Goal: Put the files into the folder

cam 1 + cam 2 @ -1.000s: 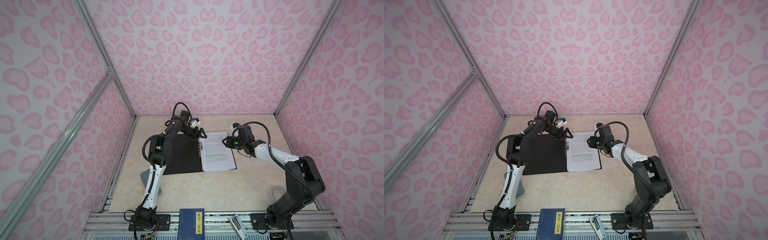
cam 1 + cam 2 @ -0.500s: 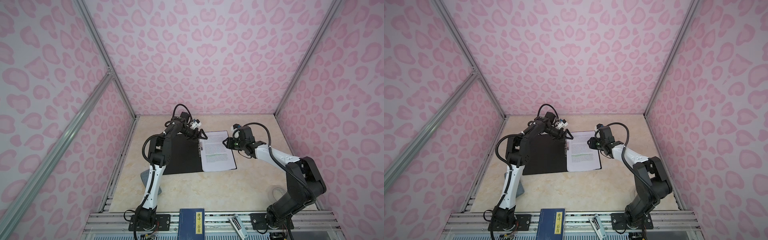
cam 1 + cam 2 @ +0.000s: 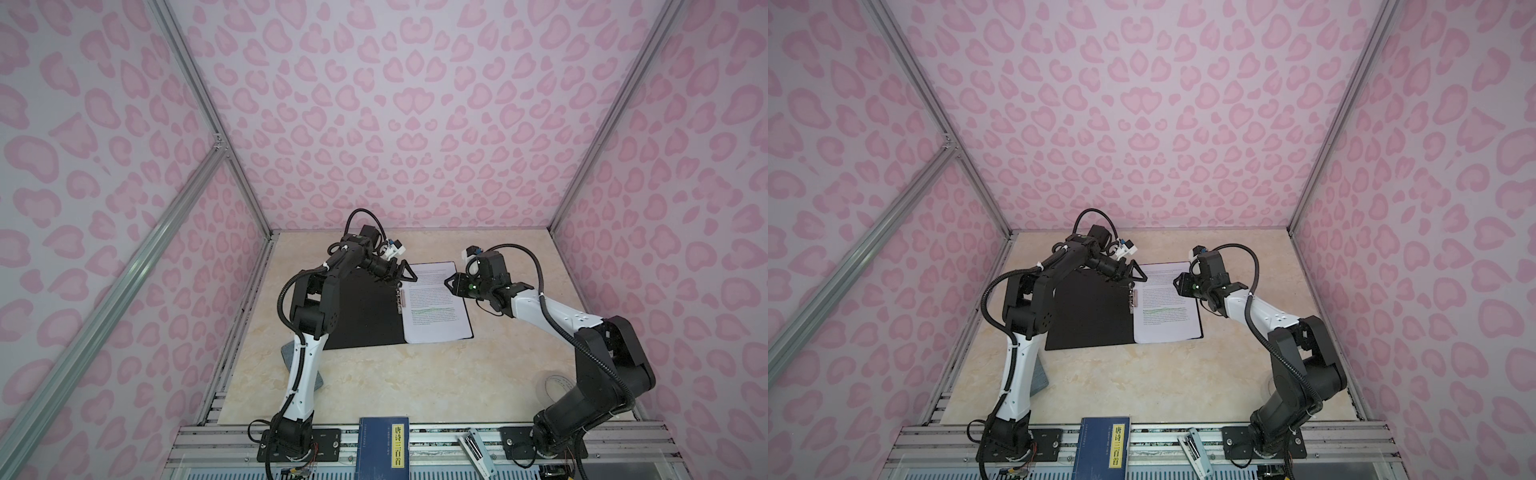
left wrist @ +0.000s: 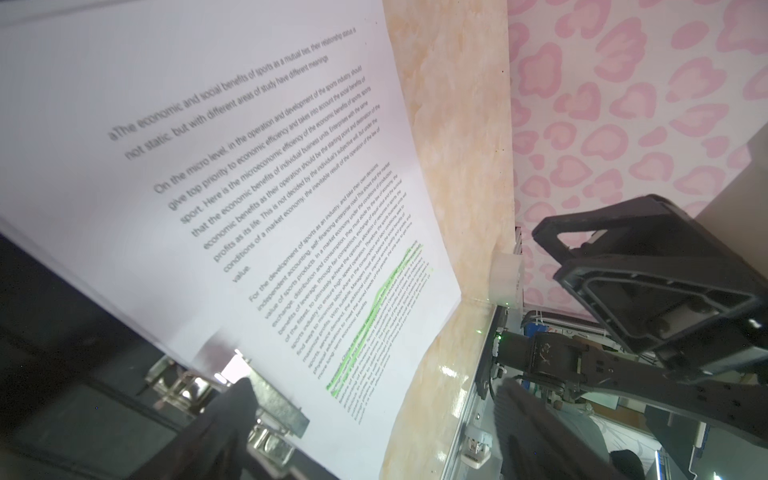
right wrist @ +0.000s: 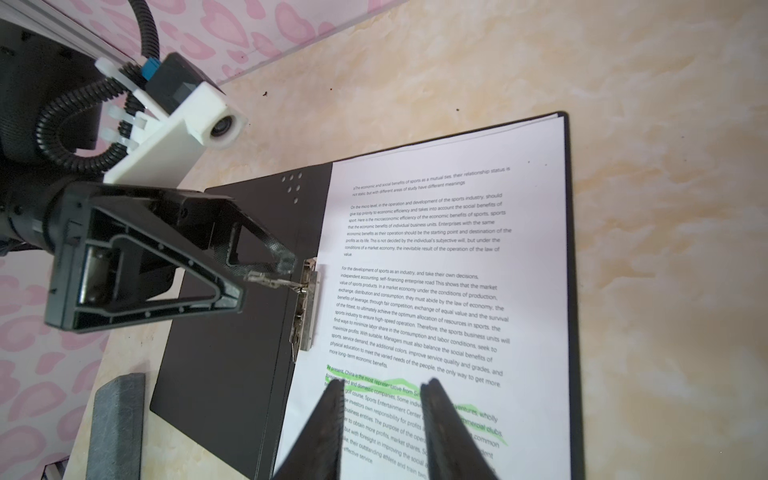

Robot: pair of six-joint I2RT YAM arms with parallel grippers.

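Left arm stretched forward, left pincer released wide with the clip lever between its fingers; right arm bent inward, right pincer part-open, empty, just above the files lying in the open folder on the bench.

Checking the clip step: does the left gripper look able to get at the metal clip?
Probably yes: the left gripper, jaws open, is right at the metal clip with nothing between; the right gripper hovers apart, over the files.

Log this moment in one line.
folder open flat | papers on its right half | left jaws open at clip | right jaws open above papers
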